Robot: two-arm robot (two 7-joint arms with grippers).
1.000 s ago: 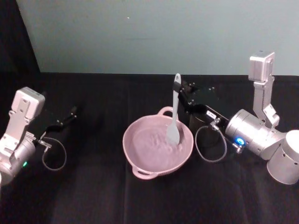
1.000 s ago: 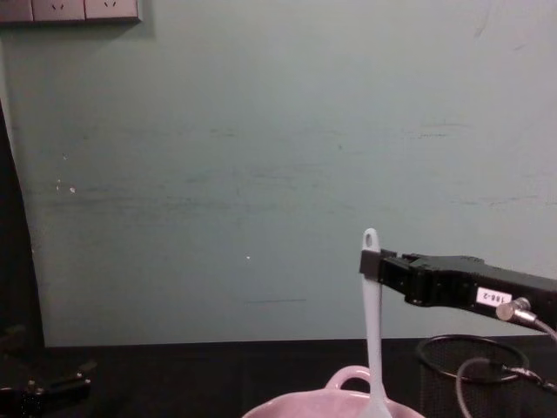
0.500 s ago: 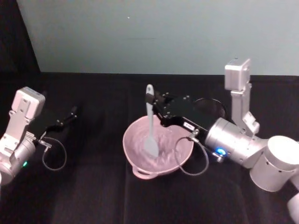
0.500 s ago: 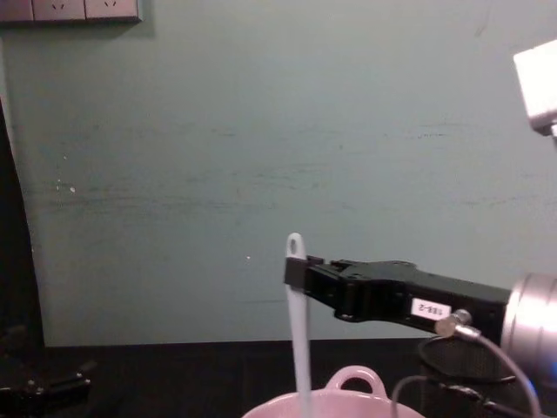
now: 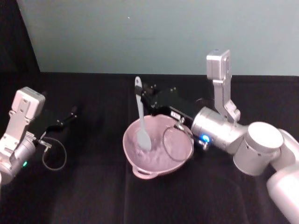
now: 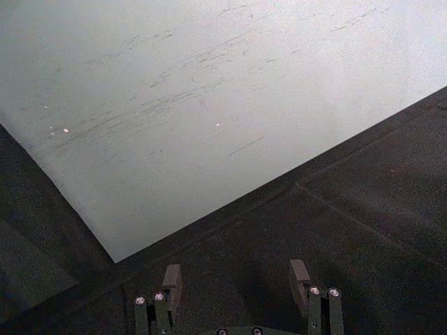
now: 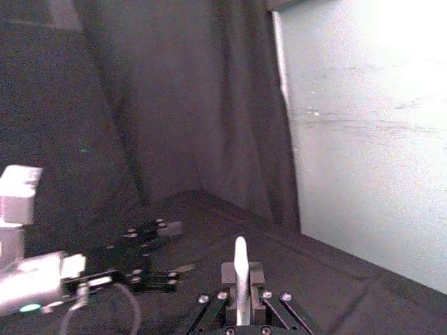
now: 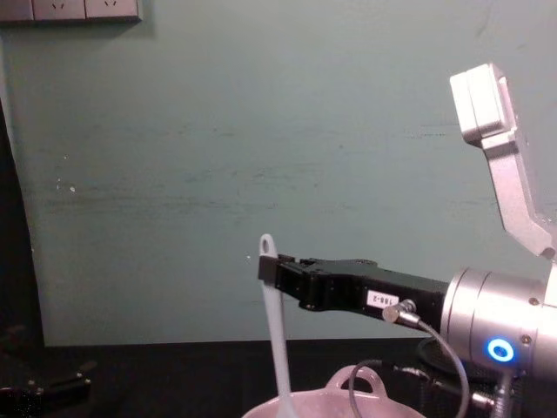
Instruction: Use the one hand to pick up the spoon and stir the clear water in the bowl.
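Observation:
The pale pink bowl sits mid-table, its looped handle at the far rim. The white spoon stands nearly upright, its flat head dipped in the water in the bowl's left part. My right gripper reaches in from the right above the bowl and is shut on the spoon's handle just below the hole. The chest view shows the same grip on the spoon, and the right wrist view shows the handle between the fingers. My left gripper rests open on the table at the left.
A black cloth covers the table, with a teal wall behind it. A grey cable loop from my right wrist hangs over the bowl's right half. My right arm's silver wrist takes up the space right of the bowl.
My right gripper has carried the spoon leftward, sweeping its head from the bowl's right side to its left side. The left arm has stayed put.

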